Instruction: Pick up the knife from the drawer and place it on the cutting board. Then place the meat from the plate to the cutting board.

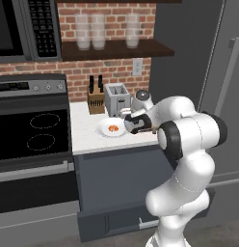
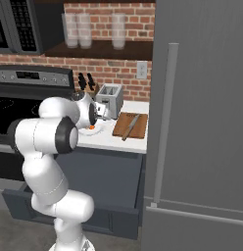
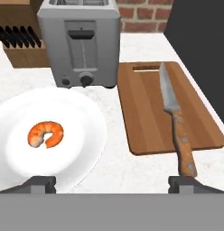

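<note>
The gripper [image 3: 112,182] hangs above the white worktop [image 3: 132,169] with its jaws spread wide and nothing between them; the toaster [image 3: 82,43] serves as the landmark. In front of the toaster and a little to its left sits the plate [image 3: 82,135], with the meat [image 3: 45,134] lying near its middle; just to the toaster's right lies the cutting board [image 3: 150,113], near the plate's rim but apart from it; the knife [image 3: 176,122] rests lengthwise on the board, blade pointing toward the wall, its wooden handle reaching past the board's near edge. Left of the toaster stands a knife block [image 3: 19,40]. Below the worktop the drawer [image 2: 135,196] stands pulled out.
</note>
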You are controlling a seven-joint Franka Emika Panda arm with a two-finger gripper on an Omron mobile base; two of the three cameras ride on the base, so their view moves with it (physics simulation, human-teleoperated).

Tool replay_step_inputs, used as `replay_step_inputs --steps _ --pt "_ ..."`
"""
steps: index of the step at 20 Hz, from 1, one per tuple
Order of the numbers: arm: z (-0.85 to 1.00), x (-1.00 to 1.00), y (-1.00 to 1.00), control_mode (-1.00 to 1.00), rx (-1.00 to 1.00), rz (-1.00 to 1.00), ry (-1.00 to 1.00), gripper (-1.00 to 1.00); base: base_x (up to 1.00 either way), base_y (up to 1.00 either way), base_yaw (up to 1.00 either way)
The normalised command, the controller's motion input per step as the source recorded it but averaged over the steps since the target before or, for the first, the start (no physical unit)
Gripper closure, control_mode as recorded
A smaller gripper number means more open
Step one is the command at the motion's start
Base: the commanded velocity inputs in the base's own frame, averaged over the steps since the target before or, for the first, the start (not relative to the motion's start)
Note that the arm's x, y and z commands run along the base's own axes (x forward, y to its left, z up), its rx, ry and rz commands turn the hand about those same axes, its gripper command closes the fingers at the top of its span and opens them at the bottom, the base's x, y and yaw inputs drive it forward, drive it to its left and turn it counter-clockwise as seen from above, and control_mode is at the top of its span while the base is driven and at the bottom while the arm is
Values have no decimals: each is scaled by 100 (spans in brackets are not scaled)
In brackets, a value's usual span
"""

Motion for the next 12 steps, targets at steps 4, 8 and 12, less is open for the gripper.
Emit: replay_step_inputs --steps 4,8,12 --pt "14 0 100 -100 0 8 19 -100 0 0 0" --pt "-5 -1 73 -100 0 12 14 -100 0 0 0" --pt "-8 0 15 -100 3 8 9 -100 0 0 0"
